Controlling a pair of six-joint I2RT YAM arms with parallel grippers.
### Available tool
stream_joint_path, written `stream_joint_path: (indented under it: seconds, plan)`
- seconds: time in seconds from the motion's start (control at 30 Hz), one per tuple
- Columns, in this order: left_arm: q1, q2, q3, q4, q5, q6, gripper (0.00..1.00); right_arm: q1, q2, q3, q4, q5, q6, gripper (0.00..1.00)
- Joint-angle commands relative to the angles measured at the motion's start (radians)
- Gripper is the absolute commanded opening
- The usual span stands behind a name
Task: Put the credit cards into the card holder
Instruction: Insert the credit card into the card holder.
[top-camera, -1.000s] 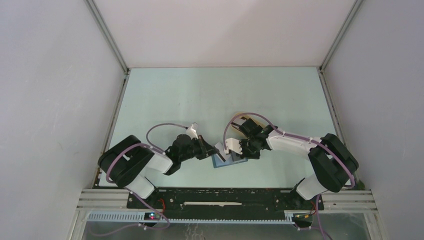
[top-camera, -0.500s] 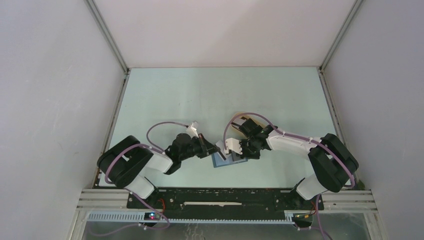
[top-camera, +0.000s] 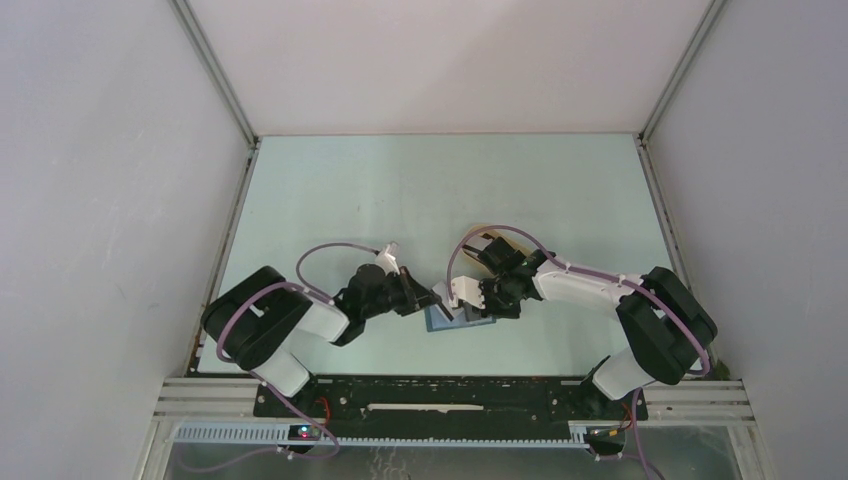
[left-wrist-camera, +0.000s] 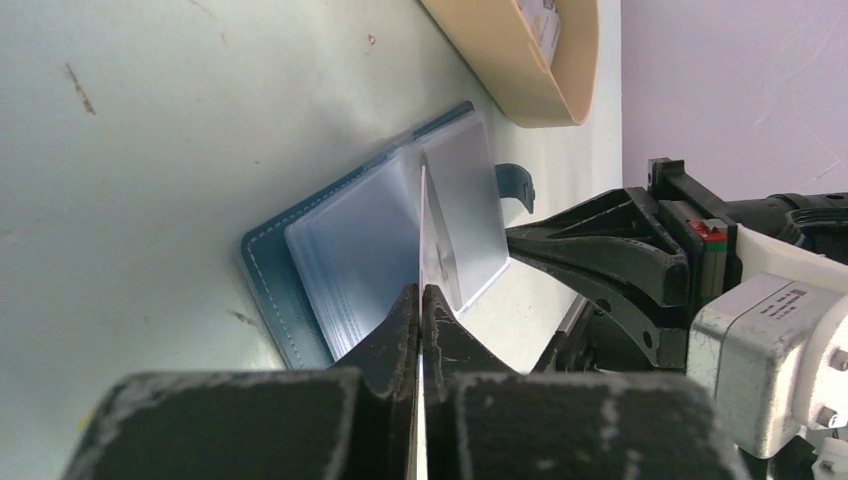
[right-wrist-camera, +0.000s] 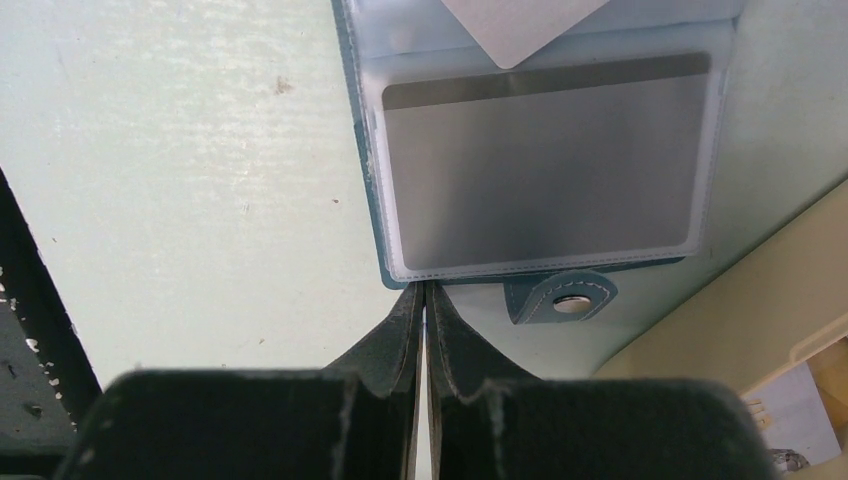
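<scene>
A pale green table (top-camera: 400, 190), scuffed and speckled in the close views, fills a bare booth of white walls (top-camera: 100, 200) with metal rails in the corners. Toward its near edge we see both arms meeting over the open teal card holder (top-camera: 455, 322), which lies flat just in front of a beige tray (top-camera: 492, 238). The left end effector (left-wrist-camera: 421, 298) is pressed together on a whitish card (left-wrist-camera: 428, 235), seen edge-on from its own wrist and standing upright over the holder's clear sleeves. We cannot tell whether the card's corner touches them. The right end effector (right-wrist-camera: 424, 292) has its jaws together with nothing between them that we can make out, the tips touching the holder's edge beside the snap tab (right-wrist-camera: 560, 298). One grey card (right-wrist-camera: 545, 170) with a dark stripe sits inside the sleeve just beyond those tips. In the tray we glimpse pale printed items (left-wrist-camera: 548, 20), too cropped to identify
</scene>
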Motion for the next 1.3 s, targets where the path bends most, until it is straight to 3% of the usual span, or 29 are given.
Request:
stream_joint_path:
  seconds: [0.0,0.3,0.47,0.83,1.27]
  plan:
    - [0.004,0.011,0.057,-0.014,0.036,0.014,0.0,0.0,0.008,0.024,-0.03,-0.015,0.018,0.1]
    - [0.007,0.077,0.035,0.175,0.115,-0.046,0.0,-0.001,0.009,0.025,-0.031,-0.015,0.017,0.1]
    - [0.012,0.096,0.026,0.196,0.109,-0.058,0.0,-0.002,0.009,0.025,-0.031,-0.016,0.018,0.1]
    - [0.018,-0.033,0.013,0.048,0.081,0.002,0.0,-0.002,0.011,0.025,-0.031,-0.015,0.017,0.1]
    - [0.018,0.025,0.108,-0.092,0.119,0.053,0.0,-0.002,0.012,0.025,-0.033,-0.015,0.015,0.1]
